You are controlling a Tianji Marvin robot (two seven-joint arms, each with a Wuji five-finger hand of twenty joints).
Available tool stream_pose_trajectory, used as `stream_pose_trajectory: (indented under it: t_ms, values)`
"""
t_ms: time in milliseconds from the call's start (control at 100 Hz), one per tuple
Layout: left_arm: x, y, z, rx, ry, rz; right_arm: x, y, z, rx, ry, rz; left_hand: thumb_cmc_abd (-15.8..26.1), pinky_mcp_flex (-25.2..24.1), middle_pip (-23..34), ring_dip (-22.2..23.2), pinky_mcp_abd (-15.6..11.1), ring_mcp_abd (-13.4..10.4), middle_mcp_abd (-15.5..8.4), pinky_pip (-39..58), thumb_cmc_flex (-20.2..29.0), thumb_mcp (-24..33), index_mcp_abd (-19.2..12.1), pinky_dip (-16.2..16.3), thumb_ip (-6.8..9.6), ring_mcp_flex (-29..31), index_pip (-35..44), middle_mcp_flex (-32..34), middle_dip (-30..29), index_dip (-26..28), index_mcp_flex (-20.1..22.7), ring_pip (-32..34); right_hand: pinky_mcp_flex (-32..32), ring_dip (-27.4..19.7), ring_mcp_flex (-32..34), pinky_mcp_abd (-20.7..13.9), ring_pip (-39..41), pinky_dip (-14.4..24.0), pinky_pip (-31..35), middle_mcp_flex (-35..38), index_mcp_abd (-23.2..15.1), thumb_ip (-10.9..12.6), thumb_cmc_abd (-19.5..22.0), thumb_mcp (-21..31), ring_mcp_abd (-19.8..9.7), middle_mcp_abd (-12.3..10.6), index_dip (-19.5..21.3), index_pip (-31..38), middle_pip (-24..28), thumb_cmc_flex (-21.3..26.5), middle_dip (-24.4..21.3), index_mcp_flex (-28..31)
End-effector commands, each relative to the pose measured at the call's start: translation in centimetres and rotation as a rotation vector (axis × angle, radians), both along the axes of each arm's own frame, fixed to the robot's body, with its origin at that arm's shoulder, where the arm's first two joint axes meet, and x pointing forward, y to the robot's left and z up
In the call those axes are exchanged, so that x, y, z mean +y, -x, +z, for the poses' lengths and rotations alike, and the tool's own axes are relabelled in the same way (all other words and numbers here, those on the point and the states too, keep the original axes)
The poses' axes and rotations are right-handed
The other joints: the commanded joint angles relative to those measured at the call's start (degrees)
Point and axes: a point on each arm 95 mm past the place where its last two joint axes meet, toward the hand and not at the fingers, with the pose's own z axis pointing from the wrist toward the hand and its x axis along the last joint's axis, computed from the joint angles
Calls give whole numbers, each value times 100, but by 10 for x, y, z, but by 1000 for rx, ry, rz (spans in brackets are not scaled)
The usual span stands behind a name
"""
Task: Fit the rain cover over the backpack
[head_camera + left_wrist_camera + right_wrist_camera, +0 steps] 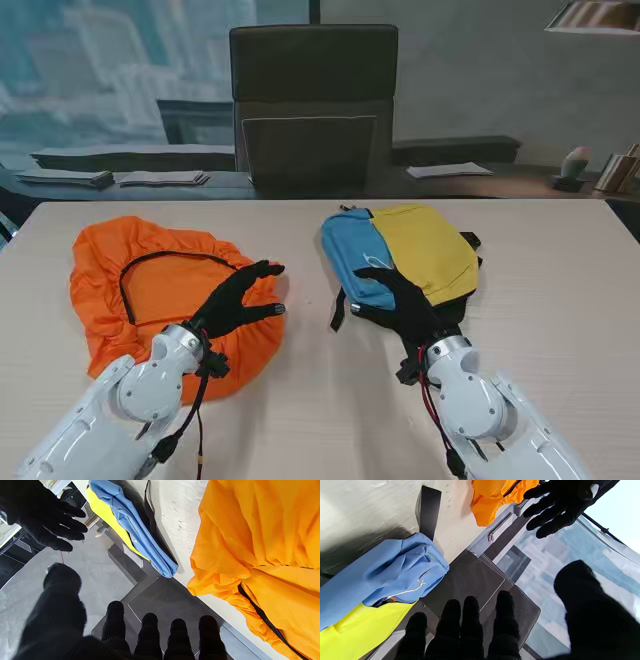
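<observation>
— Backpack (405,255) first; where does it lie?

— On the table (560,300), right of centre in the stand's view; one half blue, the other yellow, with a dark strap (338,310) trailing off its blue side toward the robot; the left wrist view shows it (140,530) flat and thin, and the right wrist view shows its blue end (390,567) with a pale zip cord.

— And the rain cover (165,295)?

— Orange, crumpled, on the left of the table, well apart from the backpack; its opening faces up with a black elastic edge (170,262) showing; bare table top lies between the two.

— What is the left hand (238,300) doing?

— It hangs over the cover's right edge, black-gloved, fingers spread and thumb apart, gripping nothing; whether it touches the cloth cannot be told; its wrist view shows the fingertips (150,622) separated with only air before them.

— And the right hand (405,305)?

— Over the near edge of the backpack's blue half, fingers extended and loosely apart, holding nothing; contact with the fabric cannot be told.

— Beyond the table?

— A dark chair (313,105) stands at the far side.
</observation>
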Motion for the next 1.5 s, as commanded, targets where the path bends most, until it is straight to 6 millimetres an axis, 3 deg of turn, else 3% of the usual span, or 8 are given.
stream_pose_trajectory:
  t_ms: [0,320,710,1050,1270,1320,1390,1490]
  values:
    - [-3,2,0,4,5,-10,3,2,-2,22,-22,10,-2,-29,-55,-25,-97,-122,-162,-58,-147,-96,-107,19,248,-73,-31,-136,52,-81,-153,9,-30,-43,-179,-141,-68,95,-137,-53,-55,250,13,-179,-219,-175,-90,-36,7,-147,-72,-234]
    - [0,2,1,-2,-4,-3,-2,0,-1,2,0,6,12,-31,-46,-32,-96,-128,-156,-46,-158,-107,-109,15,249,-74,-23,-134,49,-76,-153,12,-37,-46,-202,-161,-80,120,-174,-49,-45,243,-71,-233,-230,-169,-99,-59,4,-124,-68,-304]
    - [14,7,6,-34,-7,43,-24,-4,-28,-102,646,48,32,-33,-31,-36,-88,-126,-156,-48,-148,-116,-109,8,245,-74,4,-126,46,-62,-155,12,-77,-173,-592,55,-289,418,-677,-258,293,296,-957,219,-217,-190,-427,-1371,-1131,-1247,-529,-988]
    - [15,7,7,-46,-19,45,-23,-27,-45,-189,954,27,24,-35,-18,-39,-82,-130,-149,-47,-146,-130,-117,7,244,-74,-1,-124,42,-65,-156,11,-5,14,-453,193,73,-99,-9,-266,663,289,-838,-584,25,54,1032,-1993,-560,21,-270,-910]
    - [14,6,7,-44,-17,40,-16,-51,-53,-267,1018,-44,31,-38,-14,-39,-69,-122,-156,-58,-147,-136,-122,2,245,-75,-9,-121,42,-69,-156,11,59,356,225,30,714,-409,2194,-317,1000,242,-1057,-790,376,321,1056,342,1297,1275,375,-894]
    - [14,6,7,-44,-16,39,-14,-56,-55,-276,1030,-47,38,-37,-13,-38,-73,-137,-158,-57,-150,-136,-130,4,246,-71,-11,-121,41,-70,-157,14,118,435,450,45,843,-182,2595,-48,1006,205,-1153,-367,465,377,538,908,1410,1400,403,-715]
    - [14,6,7,-44,-15,39,-13,-62,-57,-278,1041,-48,34,-35,-13,-38,-73,-133,-157,-54,-147,-138,-122,7,246,-73,-11,-122,41,-70,-155,14,340,507,798,44,986,35,2930,380,1016,-198,-2305,2727,502,386,432,1171,1444,796,455,-351]
    - [13,6,7,-43,-15,37,-11,-70,-60,-298,1043,-58,30,-39,-13,-39,-61,-127,-149,-55,-140,-137,-119,11,248,-73,-10,-124,40,-70,-155,13,1168,566,1874,53,1163,347,3425,1695,815,-152,-2239,3413,528,348,585,1280,1280,1077,449,836]
